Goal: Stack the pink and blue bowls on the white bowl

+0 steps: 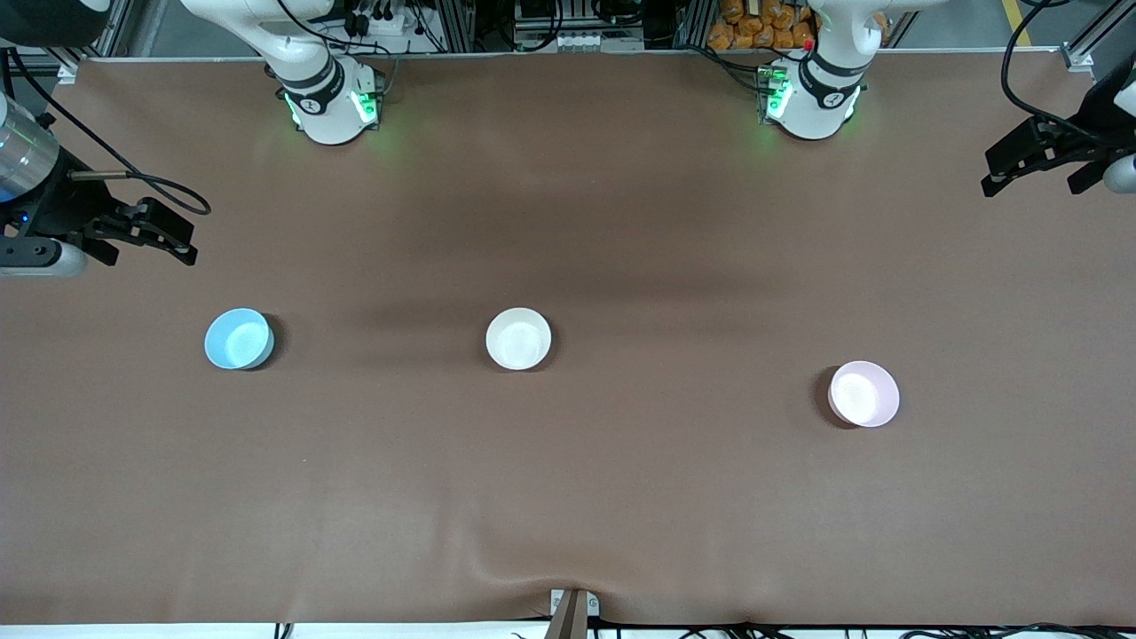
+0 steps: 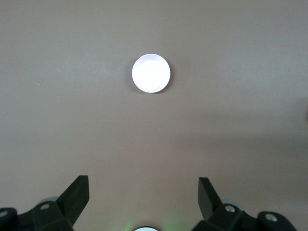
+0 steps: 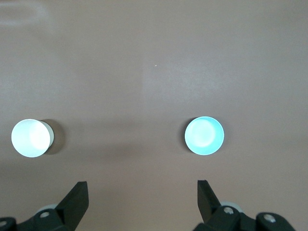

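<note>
nothing is stacked yet: the small off-white bowl [image 1: 518,338] stands alone. the left gripper [image 2: 143,196], fingers apart, is held high at the pale pink bowl's end of the table; the right gripper [image 3: 142,199], also spread, at the sky-blue bowl's end. a descent onto a rim is called for next.

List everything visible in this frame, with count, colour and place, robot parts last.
blue bowl: one, light sky-blue, on the table toward the right arm's end.
white bowl: one, off-white, mid-table, between the other two.
pink bowl: one, pale pink, toward the left arm's end, nearer the front camera than the others.
table: one, brown cover.
right pincer: one, black, open, raised over the table's edge at its own end, waiting.
left pincer: one, black, open, raised over its own end, waiting.
</note>
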You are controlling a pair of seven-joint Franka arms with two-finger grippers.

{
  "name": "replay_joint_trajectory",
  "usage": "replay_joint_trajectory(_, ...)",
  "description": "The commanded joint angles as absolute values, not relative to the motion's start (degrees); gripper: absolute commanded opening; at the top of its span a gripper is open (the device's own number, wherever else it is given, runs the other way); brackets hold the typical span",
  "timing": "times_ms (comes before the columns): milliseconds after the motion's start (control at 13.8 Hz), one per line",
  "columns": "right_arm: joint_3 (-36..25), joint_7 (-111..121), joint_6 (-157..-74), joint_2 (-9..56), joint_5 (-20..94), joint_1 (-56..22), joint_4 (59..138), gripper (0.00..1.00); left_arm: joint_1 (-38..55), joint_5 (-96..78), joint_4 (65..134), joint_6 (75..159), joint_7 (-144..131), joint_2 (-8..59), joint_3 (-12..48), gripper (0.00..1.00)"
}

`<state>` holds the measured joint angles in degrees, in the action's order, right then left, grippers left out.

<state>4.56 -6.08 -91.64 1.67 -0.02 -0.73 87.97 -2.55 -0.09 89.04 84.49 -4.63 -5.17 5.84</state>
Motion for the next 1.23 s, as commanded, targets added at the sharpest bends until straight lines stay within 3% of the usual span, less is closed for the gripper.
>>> replay_joint_trajectory(0,4.22,-5.71,-91.67,1.05,0.09,-1.05,88.15,1.0,-2.81,0.18,88.24,83.41,-4.49,-5.01,5.98,1.0)
replay_joint_trajectory(724,4.13,-5.54,-91.85,1.32,-0.18,-0.88,87.89,1.0,-5.27,-0.26,89.21,82.27,-3.08,-4.83,5.36,1.0)
replay_joint_trajectory(1159,4.13,-5.54,-91.85,1.41,0.0,-0.79,88.07,1.0,-8.79,-0.97,91.4,85.5,0.88,-1.14,5.45,1.0)
